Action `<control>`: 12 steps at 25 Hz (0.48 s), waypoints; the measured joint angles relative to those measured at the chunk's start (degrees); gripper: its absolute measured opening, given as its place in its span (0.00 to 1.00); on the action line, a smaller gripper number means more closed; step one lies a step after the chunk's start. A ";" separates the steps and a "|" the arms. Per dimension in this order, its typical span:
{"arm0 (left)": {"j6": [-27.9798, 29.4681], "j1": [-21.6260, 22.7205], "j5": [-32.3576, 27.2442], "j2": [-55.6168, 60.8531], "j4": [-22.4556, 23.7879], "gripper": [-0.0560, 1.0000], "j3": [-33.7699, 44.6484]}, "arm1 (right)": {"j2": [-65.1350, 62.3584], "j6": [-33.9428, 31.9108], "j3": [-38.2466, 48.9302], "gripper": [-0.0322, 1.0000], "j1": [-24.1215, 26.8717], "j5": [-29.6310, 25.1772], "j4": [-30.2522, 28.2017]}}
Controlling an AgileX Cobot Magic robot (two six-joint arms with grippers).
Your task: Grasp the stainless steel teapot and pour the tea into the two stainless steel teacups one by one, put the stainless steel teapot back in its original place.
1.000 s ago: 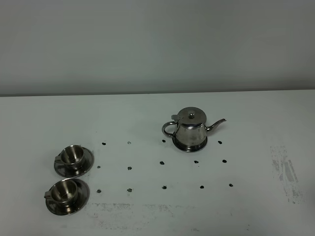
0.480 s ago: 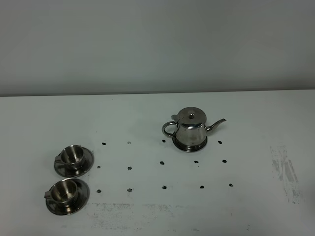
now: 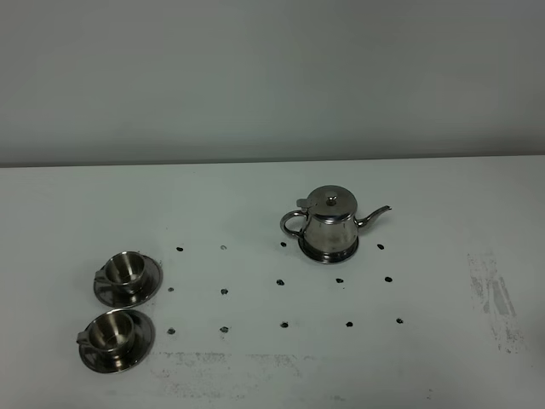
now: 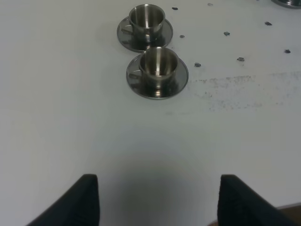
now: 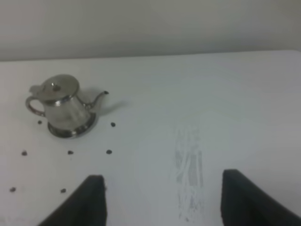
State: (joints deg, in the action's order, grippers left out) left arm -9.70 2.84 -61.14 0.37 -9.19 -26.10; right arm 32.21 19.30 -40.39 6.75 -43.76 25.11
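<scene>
Teapot (image 3: 330,223), shiny stainless steel, centre-right on white surface (image 3: 443,358); two steel teacups (image 3: 126,269) (image 3: 113,331) lower left; left gripper (image 4: 157,197), right gripper (image 5: 164,197) both spread.

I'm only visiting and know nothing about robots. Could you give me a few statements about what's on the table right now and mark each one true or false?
1. The stainless steel teapot stands upright with its lid on. True.
2. Its spout points toward the two stainless steel teacups. False: the spout points away from them, and the handle is on their side.
3. Each teacup sits on its own saucer. True.
4. The right end effector is gripping the teapot. False: it is open, empty and well apart from the teapot.
5. One teacup lies tipped on its side. False: both stand upright.
</scene>
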 joint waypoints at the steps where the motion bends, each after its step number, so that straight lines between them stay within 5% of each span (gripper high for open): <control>1: 0.00 0.00 0.00 0.00 0.00 0.57 0.00 | 0.12 0.27 0.00 0.53 0.00 0.92 0.82; 5: 0.00 0.00 0.00 0.00 0.00 0.57 0.00 | 3.07 4.87 -0.71 0.53 0.00 1.93 6.99; 12: 0.00 0.00 0.00 0.00 0.00 0.57 0.00 | 16.48 16.22 -9.82 0.50 0.00 -5.14 21.99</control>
State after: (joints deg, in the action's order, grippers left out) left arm -9.70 2.84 -61.14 0.37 -9.19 -26.10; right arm 48.69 35.52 -50.20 6.75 -48.90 47.11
